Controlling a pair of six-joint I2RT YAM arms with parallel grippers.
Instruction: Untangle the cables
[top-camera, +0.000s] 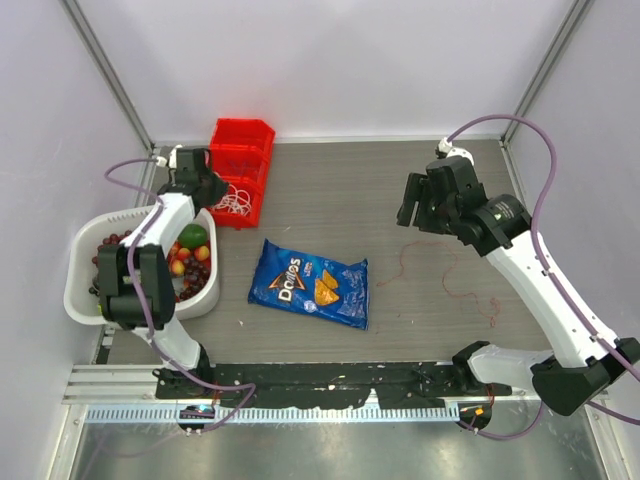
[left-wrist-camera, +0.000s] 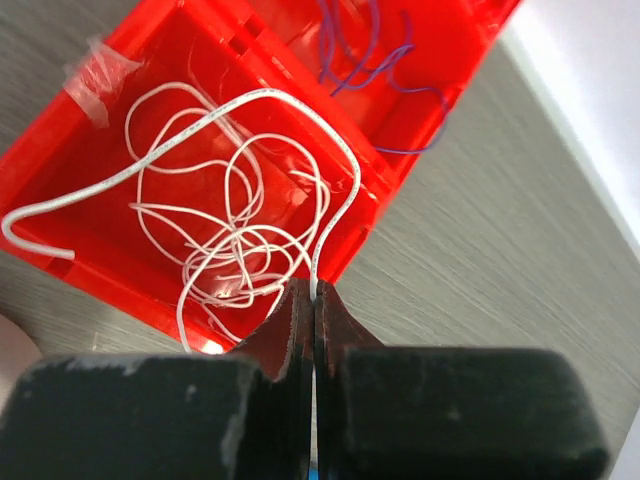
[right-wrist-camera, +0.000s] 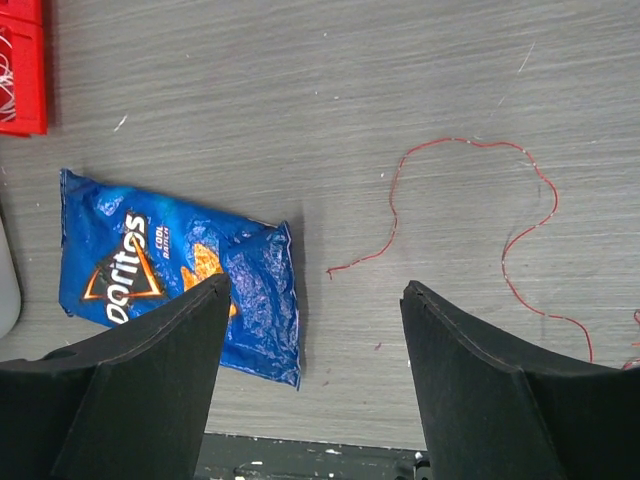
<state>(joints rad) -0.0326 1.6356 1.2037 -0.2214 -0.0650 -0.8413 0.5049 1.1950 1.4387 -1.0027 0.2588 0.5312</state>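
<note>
From the top view, we see the left claw (top-camera: 208, 183) reaching over the near compartment of a red bin (top-camera: 243, 138) at the far left of the table (top-camera: 340, 190). A white cable (top-camera: 235, 203) lies curled in that compartment. The right claw (top-camera: 424, 203) hangs above the right half of the table with its fingers spread apart and nothing between them. Below and in front of it a thin red cable (top-camera: 405, 250) wanders loosely across the tabletop. A blue chip bag (top-camera: 310, 285) lies flat in the middle, and a white basket (top-camera: 80, 262) of fruit (top-camera: 192, 237) sits at the left edge, beside the left arm.

In the left wrist view, the left claw (left-wrist-camera: 315, 300) is clenched on one strand of the white cable (left-wrist-camera: 240, 230), which arcs up from the fingertips and over the tangle of loops in the red bin (left-wrist-camera: 100, 290). One end hangs out over the bin's wall. A bluish cable (left-wrist-camera: 372, 72) lies in the next compartment.

In the right wrist view, the right claw (right-wrist-camera: 315, 290) is released, its fingers wide above bare table. The red cable (right-wrist-camera: 460, 140) lies stretched out in open curves, apart from the chip bag (right-wrist-camera: 170, 270), with the red bin (right-wrist-camera: 22, 70) at the top left corner.
</note>
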